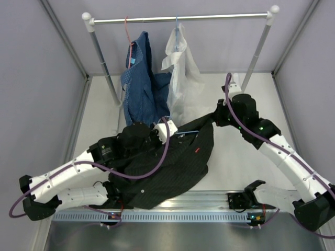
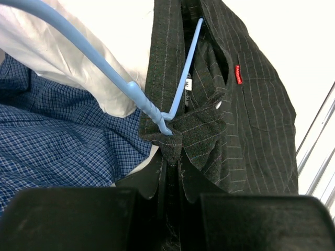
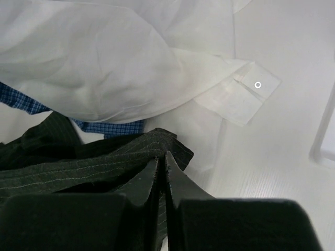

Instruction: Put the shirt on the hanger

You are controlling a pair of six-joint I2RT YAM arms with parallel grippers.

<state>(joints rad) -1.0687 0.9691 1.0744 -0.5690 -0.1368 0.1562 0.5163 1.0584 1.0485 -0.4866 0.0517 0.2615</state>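
The black pinstriped shirt (image 1: 172, 164) lies spread at the table's near middle, lifted at its far edge. The light-blue wire hanger (image 2: 137, 93) has its twisted neck at the shirt's collar, and one arm runs along the collar opening beside a red label (image 2: 238, 73). A short piece of it shows in the top view (image 1: 187, 133). My left gripper (image 1: 160, 130) is shut on bunched collar fabric just below the hanger's neck (image 2: 171, 152). My right gripper (image 1: 218, 118) is shut on a fold of the shirt's edge (image 3: 163, 157) and holds it off the table.
A blue patterned shirt (image 1: 140, 89) and a white shirt (image 1: 180, 78) hang from the rack rod (image 1: 209, 18) at the back and drape onto the table right behind the grippers. The white cuff (image 3: 246, 94) lies ahead of my right gripper. Rack posts stand left and right.
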